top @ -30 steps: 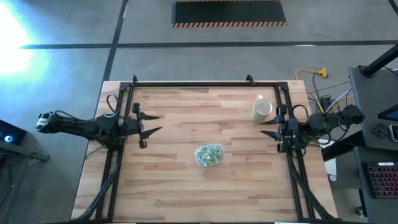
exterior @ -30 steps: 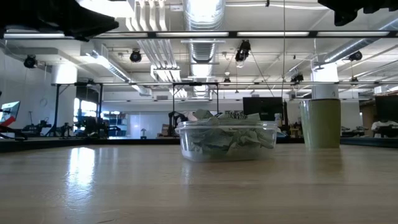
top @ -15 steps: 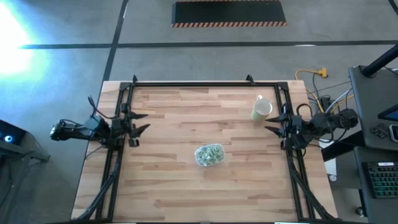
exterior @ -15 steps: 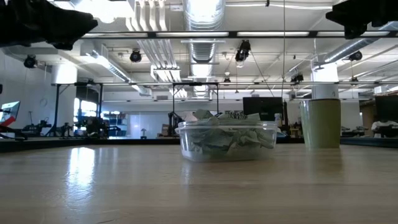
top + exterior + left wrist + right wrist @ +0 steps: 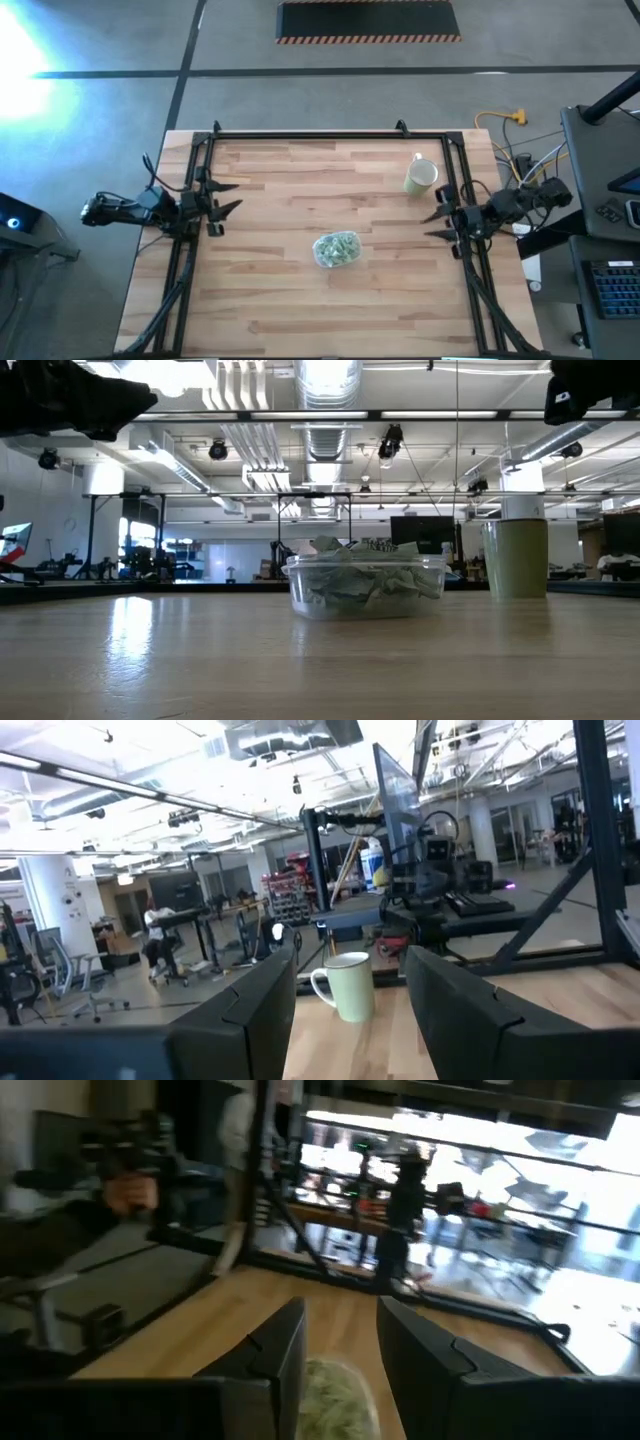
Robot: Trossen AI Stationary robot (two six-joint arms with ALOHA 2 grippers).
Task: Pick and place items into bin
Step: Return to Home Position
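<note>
The bin (image 5: 337, 249), a small clear container, stands on its flat bottom at the table's middle. Pale-green and whitish items (image 5: 360, 580) fill it up to its rim. Through the gap between the right fingers I see the bin (image 5: 335, 1390) again. My left gripper (image 5: 238, 195) hangs open over the table's left edge, pointing level toward a pale-green mug (image 5: 348, 985). My right gripper (image 5: 436, 226) hangs open over the right edge, pointing toward the bin. Both are well above the table and far from the bin, with nothing between their fingers.
The pale-green mug (image 5: 421, 177) stands upright at the far right, just beyond my right gripper. A black frame (image 5: 330, 133) runs along the far, left and right edges. Bare wood lies all around the bin. In the low view both arms (image 5: 70, 395) (image 5: 590, 385) hang high.
My left gripper drew back toward the table's left edge, sank a little, and then kept still. My right gripper swung toward the near edge and came down somewhat, now facing the bin. The bin, its items and the mug have stayed where they were.
</note>
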